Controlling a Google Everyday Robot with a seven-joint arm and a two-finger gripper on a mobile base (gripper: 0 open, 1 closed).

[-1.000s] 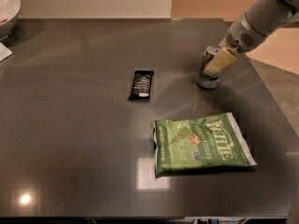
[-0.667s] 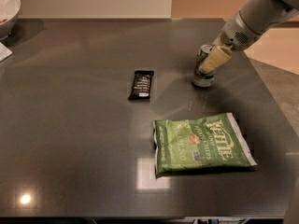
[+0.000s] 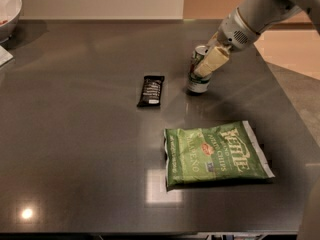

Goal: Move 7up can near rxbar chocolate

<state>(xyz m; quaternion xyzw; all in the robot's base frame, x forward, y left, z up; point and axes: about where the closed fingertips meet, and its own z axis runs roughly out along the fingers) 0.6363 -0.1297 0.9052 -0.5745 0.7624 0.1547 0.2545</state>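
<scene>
Bowl: I see a white bowl [image 3: 7,10] at the far left back corner of the table, cut off by the frame edge.
Paper: a scrap of white paper [image 3: 3,57] lies just in front of the bowl, also cut off at the left edge.
Table: the dark grey table [image 3: 75,134] fills most of my view, with two bright light reflections near its front edge.
Rxbar chocolate: the rxbar chocolate [image 3: 151,90] lies flat near the table's middle, long side running front to back.
7up can: the 7up can [image 3: 198,84] is right of the bar and a little farther back, near it but not touching. It leans slightly, and I cannot tell whether its base rests on the table.
Gripper: my gripper [image 3: 201,67] is clamped on the 7up can, reaching in from the upper right. One pale finger [image 3: 212,60] lies slantwise across the can's front; the other is hidden behind it.
Arm: the grey-white arm [image 3: 260,6] runs up and out at the top right corner.
Chip bag: a green chip bag [image 3: 215,155] lies flat in front of the can, toward the right front, apart from both can and bar.
</scene>
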